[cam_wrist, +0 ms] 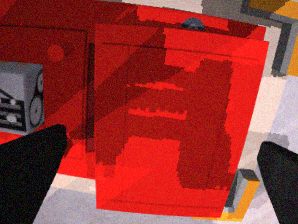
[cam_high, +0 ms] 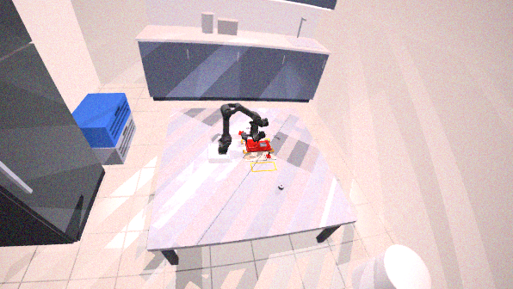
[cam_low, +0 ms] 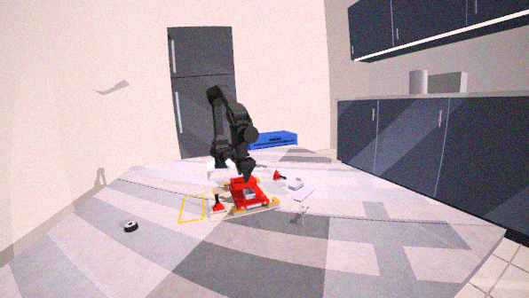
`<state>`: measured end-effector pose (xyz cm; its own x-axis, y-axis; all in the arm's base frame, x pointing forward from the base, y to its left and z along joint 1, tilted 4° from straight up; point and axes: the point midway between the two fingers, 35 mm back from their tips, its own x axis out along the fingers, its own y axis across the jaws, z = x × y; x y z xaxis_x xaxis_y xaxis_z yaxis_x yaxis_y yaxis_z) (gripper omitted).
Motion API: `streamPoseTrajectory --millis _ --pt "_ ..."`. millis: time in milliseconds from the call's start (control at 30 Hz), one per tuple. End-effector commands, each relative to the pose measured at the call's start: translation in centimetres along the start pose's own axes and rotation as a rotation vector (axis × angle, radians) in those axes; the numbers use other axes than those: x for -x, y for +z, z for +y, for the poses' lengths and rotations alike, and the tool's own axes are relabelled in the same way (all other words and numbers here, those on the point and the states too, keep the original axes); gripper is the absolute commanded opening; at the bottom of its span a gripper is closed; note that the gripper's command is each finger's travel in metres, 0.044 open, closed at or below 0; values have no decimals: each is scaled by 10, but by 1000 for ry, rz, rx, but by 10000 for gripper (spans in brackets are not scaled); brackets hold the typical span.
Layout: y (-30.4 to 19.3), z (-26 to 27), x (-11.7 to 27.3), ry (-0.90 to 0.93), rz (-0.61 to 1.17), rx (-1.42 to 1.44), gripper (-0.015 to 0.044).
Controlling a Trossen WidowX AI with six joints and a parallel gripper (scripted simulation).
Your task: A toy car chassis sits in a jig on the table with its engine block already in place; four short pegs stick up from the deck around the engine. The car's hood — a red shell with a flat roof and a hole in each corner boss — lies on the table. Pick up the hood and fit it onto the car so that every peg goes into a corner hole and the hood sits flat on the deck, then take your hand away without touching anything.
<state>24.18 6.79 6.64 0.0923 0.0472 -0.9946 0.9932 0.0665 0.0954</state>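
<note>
The red car chassis [cam_low: 255, 203] [cam_wrist: 65, 100] sits in the jig with its grey engine block [cam_high: 263, 144] [cam_low: 249, 193] [cam_wrist: 20, 100] in place. A round red peg [cam_wrist: 55, 52] stands uncovered by the engine; the other pegs are not clear. A flat-topped red panel [cam_low: 239, 183] [cam_wrist: 145, 165], apparently the hood, lies over the deck on the robot's side of the engine, not over it. No other red shell shows. Whether it is seated, and its corner holes, cannot be seen. My gripper [cam_high: 253, 138] [cam_low: 247, 180] [cam_wrist: 165, 143] is open and empty above the panel, one finger either side.
Yellow jig corners [cam_low: 272, 203] [cam_wrist: 250, 197] stand around the chassis. Red pieces with black handles [cam_high: 268, 156] [cam_low: 217, 206] [cam_low: 277, 175] stand on both sides. A yellow outline [cam_high: 263, 170] [cam_low: 191, 221] and a small black-and-white wheel [cam_high: 281, 187] [cam_low: 130, 226] lie farther out.
</note>
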Motion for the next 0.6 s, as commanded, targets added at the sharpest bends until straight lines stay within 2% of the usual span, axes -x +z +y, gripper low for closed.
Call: streamPoseTrajectory --millis 0,567 --pt "0 -2 -3 -8 1 -5 440" --pt "0 -2 -12 -8 1 -5 440"
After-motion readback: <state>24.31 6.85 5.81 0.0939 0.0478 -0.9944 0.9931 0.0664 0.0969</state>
